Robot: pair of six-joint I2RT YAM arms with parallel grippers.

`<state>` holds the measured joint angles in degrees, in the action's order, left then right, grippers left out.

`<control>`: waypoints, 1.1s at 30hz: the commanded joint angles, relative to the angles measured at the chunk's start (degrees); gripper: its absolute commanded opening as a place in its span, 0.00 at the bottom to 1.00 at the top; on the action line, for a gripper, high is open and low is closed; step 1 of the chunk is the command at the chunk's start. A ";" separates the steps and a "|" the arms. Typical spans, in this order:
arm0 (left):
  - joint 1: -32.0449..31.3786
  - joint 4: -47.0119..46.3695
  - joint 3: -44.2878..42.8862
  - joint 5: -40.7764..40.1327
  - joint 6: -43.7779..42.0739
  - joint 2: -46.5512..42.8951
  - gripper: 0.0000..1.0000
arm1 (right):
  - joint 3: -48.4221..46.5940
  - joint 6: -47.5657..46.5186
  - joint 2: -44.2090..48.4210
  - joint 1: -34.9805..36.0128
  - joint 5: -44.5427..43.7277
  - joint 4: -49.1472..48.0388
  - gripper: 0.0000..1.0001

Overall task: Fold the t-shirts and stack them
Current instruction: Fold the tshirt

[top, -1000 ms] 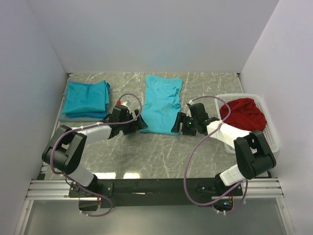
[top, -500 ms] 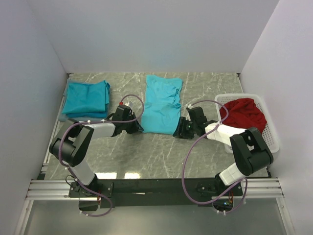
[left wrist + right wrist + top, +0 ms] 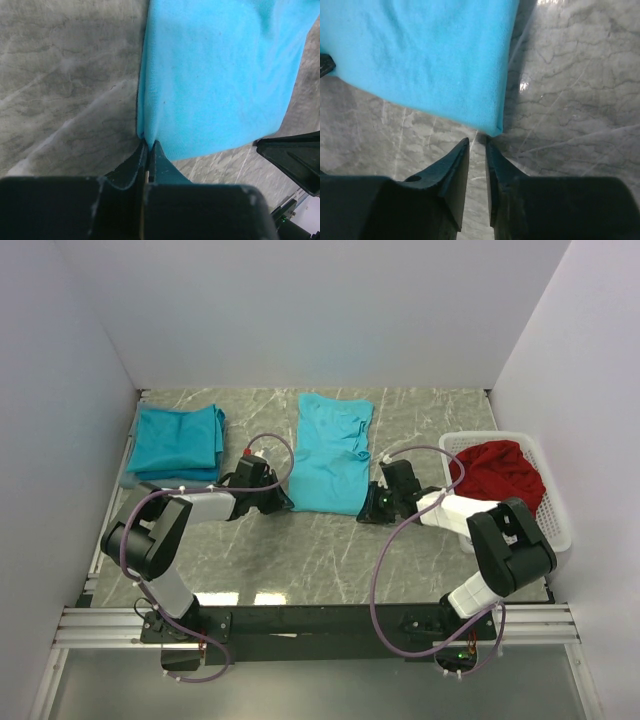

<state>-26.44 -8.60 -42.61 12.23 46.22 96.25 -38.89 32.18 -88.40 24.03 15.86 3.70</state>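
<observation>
A turquoise t-shirt (image 3: 330, 455) lies folded into a long strip in the middle of the table, running front to back. My left gripper (image 3: 289, 503) is at its near left corner. In the left wrist view this gripper (image 3: 148, 143) is shut on the t-shirt (image 3: 220, 75), pinching the corner's edge. My right gripper (image 3: 368, 508) is at the near right corner. In the right wrist view its jaws (image 3: 477, 141) stand a narrow gap apart on bare table, with the t-shirt (image 3: 430, 55) corner just ahead of the tips. More folded t-shirts (image 3: 178, 440) are stacked at the back left.
A white basket (image 3: 556, 512) holding a red cloth (image 3: 497, 472) stands at the right edge, beside my right arm. White walls close in the table on the left, back and right. The marble tabletop (image 3: 320, 550) lies in front of the shirt.
Both grippers came down to the shirt's near corners. The left one shut on its corner. The right one's jaws narrowed from wide to a small gap.
</observation>
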 commanded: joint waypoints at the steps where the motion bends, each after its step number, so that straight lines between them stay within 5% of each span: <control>1: -0.37 0.52 1.04 0.43 -0.16 -0.27 0.01 | -1.01 -0.37 0.25 0.31 -6.88 2.53 0.28; 18: -0.28 0.08 1.48 0.87 -0.95 -0.36 0.01 | -8.04 -1.42 -5.73 0.23 -12.17 6.49 0.39; 25: -0.37 0.16 1.13 1.13 -1.22 -0.01 0.01 | -8.39 -3.27 -6.78 0.31 -9.18 4.39 0.26; 29: -0.37 0.34 1.04 1.04 -1.22 -0.01 0.01 | -7.25 -5.02 -6.09 0.23 -7.16 2.54 0.01; 33: -0.37 0.43 1.39 1.13 -1.04 -0.62 0.01 | -4.27 -5.38 -2.06 0.31 -6.89 1.04 0.00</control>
<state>-26.46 -8.99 -42.33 12.69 46.17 96.16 -45.52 28.38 -93.32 24.14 8.84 5.30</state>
